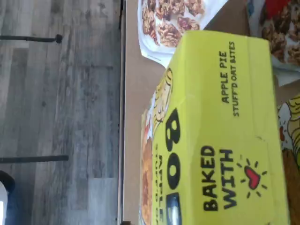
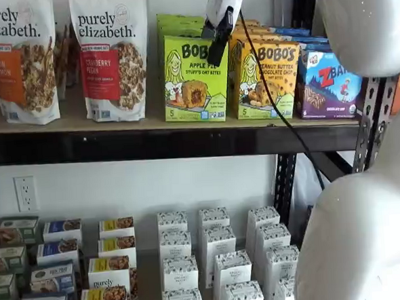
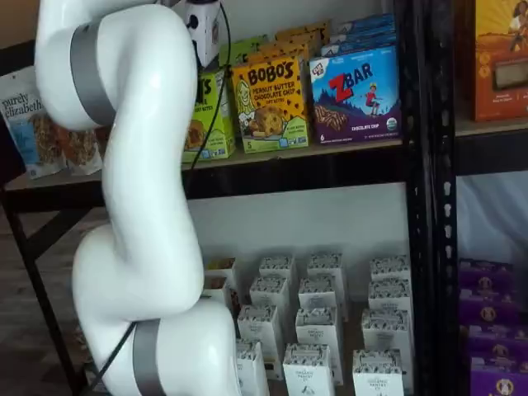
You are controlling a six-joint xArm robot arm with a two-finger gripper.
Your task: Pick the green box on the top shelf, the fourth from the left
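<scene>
White arm (image 3: 132,206) hides green box (image 2: 194,79); fingers (image 2: 217,45) wide, orange carton (image 2: 267,78) beside.

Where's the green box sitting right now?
In both shelf views the green box stands on the top shelf, between the Cranberry Pecan granola bag and the orange Bobo's carton.

Lime green, orange-yellow and blue cartons on a tan board

The green box (image 2: 195,79) was lime with black lettering and a red heart on top; the peanut butter carton (image 2: 265,78) orange-yellow; the ZBar box (image 3: 355,95) blue with red letters; the top shelf (image 2: 151,122) tan with a black rail; the lower cartons (image 2: 217,258) white.
</scene>
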